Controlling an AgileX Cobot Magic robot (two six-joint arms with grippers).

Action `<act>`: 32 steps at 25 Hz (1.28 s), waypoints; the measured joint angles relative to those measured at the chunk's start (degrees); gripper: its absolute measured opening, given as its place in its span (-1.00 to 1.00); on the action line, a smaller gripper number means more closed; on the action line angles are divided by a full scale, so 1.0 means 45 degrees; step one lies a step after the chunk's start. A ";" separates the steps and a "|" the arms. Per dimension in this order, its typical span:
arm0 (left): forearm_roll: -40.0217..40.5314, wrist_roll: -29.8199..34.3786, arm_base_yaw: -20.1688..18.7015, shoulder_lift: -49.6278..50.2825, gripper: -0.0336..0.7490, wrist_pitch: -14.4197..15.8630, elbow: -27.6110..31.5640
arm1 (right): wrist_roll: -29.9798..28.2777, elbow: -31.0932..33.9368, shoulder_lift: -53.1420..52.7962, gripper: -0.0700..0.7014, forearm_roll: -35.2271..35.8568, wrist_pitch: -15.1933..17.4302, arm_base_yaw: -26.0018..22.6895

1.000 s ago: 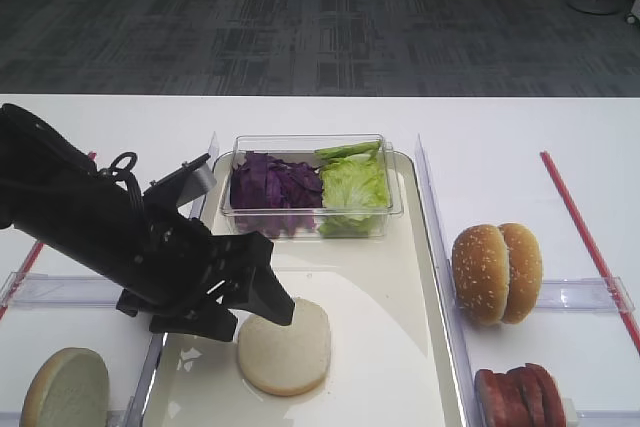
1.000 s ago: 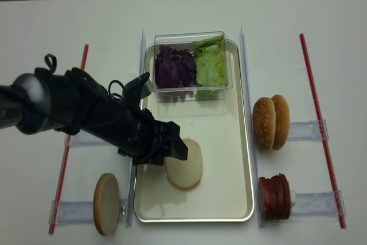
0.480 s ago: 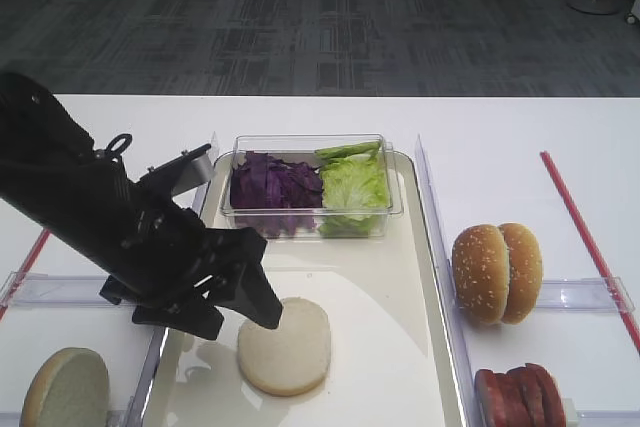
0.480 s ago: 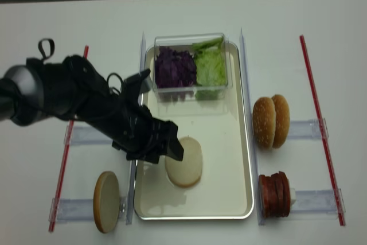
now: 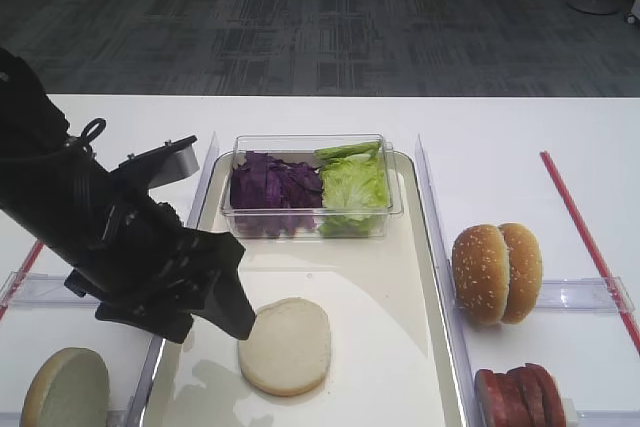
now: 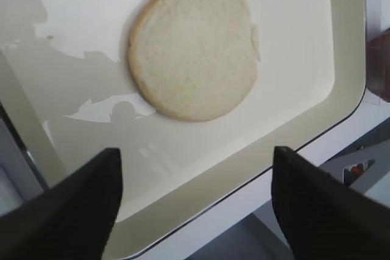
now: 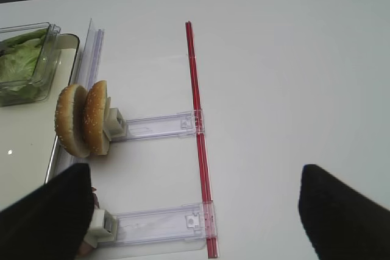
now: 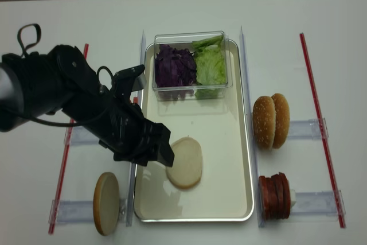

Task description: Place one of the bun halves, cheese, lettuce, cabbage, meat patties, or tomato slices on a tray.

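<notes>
A pale bun half (image 5: 285,345) (image 8: 184,162) (image 6: 194,45) lies flat, cut face up, near the front of the cream tray (image 5: 400,277) (image 8: 223,142) (image 6: 292,108). My left gripper (image 5: 228,315) (image 8: 159,152) (image 6: 195,149) hovers just left of the bun, open and apart from it, with only tray surface between its fingers. My right gripper (image 7: 192,168) shows only in its wrist view, open above bare table. Purple cabbage (image 5: 272,182) (image 8: 175,67) and green lettuce (image 5: 352,187) (image 8: 211,66) fill a clear box at the tray's far end. Reddish-brown meat patties (image 5: 520,394) (image 8: 274,196) stand at the front right.
Another pale bun half (image 5: 65,387) (image 8: 106,195) stands in a clear holder left of the tray. Two sesame bun halves (image 5: 497,272) (image 8: 271,121) (image 7: 82,119) stand right of it. Red strips (image 8: 321,136) (image 7: 198,126) and clear rails flank both sides.
My left gripper has drawn back from the bun half's left edge, away to the left. The bun half stays flat on the tray.
</notes>
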 joint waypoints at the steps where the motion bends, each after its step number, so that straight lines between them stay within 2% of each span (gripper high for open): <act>1: 0.0124 -0.0085 0.0000 -0.0054 0.33 0.0093 0.0000 | 0.0000 0.0000 0.0000 0.97 0.0000 0.0000 0.0000; 5: 0.0905 -0.0472 0.0000 -0.0330 0.33 0.0458 -0.0022 | 0.0000 0.0000 0.0000 0.97 0.0000 0.0000 0.0000; 9: 0.2411 -0.1387 0.0000 -0.0668 0.33 0.0961 -0.0369 | 0.0000 0.0000 0.0000 0.97 0.0000 0.0000 0.0000; 17: 0.4453 -0.2523 0.0000 -0.1372 0.33 0.2182 -0.1147 | 0.0000 0.0000 0.0000 0.97 0.0000 0.0000 0.0000; 24: 0.5797 -0.3084 0.0000 -0.1993 0.33 0.2783 -0.1176 | 0.0000 0.0000 0.0000 0.97 0.0000 0.0000 0.0000; 30: 0.7569 -0.3894 0.0000 -0.2034 0.30 0.3665 -0.1176 | 0.0000 0.0000 0.0000 0.97 0.0000 0.0000 0.0000; 32: 0.7869 -0.4046 0.0000 -0.2164 0.29 0.3775 -0.1176 | 0.0000 0.0000 0.0000 0.97 0.0000 0.0000 0.0000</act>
